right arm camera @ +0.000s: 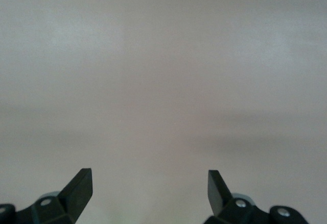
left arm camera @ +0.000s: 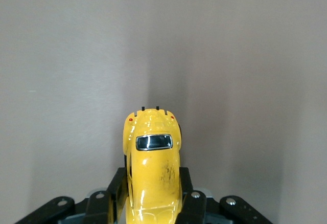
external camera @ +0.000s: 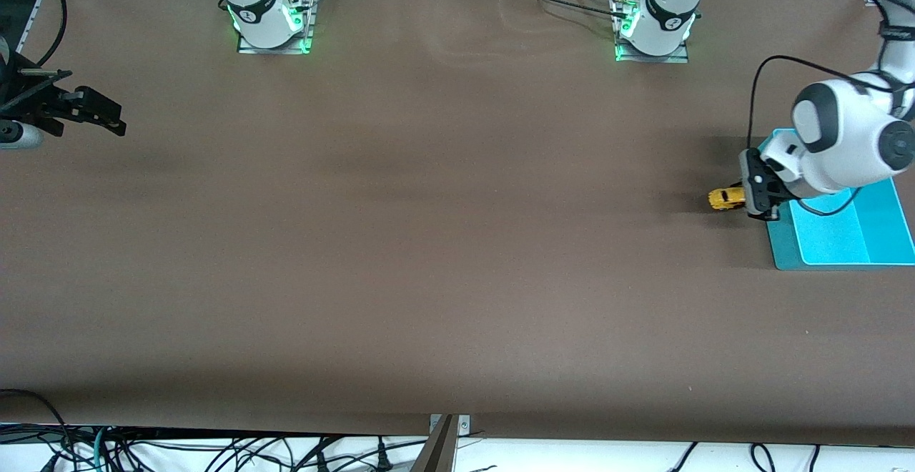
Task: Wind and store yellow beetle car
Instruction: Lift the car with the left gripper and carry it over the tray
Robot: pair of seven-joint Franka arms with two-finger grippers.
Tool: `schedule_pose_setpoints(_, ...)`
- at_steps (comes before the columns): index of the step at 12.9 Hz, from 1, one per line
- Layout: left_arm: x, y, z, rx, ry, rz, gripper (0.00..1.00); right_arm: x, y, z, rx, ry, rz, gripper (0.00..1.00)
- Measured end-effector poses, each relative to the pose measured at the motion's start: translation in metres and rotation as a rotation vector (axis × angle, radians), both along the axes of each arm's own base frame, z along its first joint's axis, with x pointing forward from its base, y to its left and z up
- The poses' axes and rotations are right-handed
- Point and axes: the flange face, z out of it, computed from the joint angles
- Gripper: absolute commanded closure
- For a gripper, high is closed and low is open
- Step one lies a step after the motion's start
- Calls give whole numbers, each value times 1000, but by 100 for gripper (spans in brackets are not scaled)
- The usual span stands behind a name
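Observation:
The yellow beetle car point(external camera: 725, 199) is a tiny rounded toy with dark windows. My left gripper point(external camera: 748, 197) is shut on it, with a finger on each side of its body. The gripper holds the car in the air above the brown table, right beside the edge of a turquoise tray point(external camera: 786, 250) at the left arm's end. In the left wrist view the car point(left arm camera: 153, 162) sticks out past the black fingertips point(left arm camera: 186, 180) of the left gripper point(left arm camera: 153, 185). Its wheels do not touch the table. My right gripper point(external camera: 100, 111) waits open and empty at the right arm's end, and its view point(right arm camera: 149, 183) shows only bare table.
The turquoise tray has a lighter blue inside, partly hidden by the left arm's wrist. A black cable point(external camera: 754, 100) loops from the left wrist over the table. The two arm bases point(external camera: 271, 25) point(external camera: 654, 28) stand along the table edge farthest from the camera.

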Motion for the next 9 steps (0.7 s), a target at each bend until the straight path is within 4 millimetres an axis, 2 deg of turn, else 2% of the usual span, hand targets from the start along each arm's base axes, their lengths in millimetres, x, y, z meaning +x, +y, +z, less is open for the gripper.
schedule_pose_setpoints(2, 11, 17, 32, -9, 17, 13, 90, 0, 1, 0, 0, 0, 1, 0)
schedule_pose_setpoints(5, 16, 60, 62, 4, 9, -11, 90, 0, 1, 0, 0, 0, 1, 0)
schedule_pose_setpoints(7, 15, 96, 67, 25, 4, -48, 91, 0, 0, 0, 0, 1, 0, 0)
schedule_pose_setpoints(9, 10, 132, 58, 22, 11, -73, 90, 0, 0, -1, 0, 2, -1, 0)
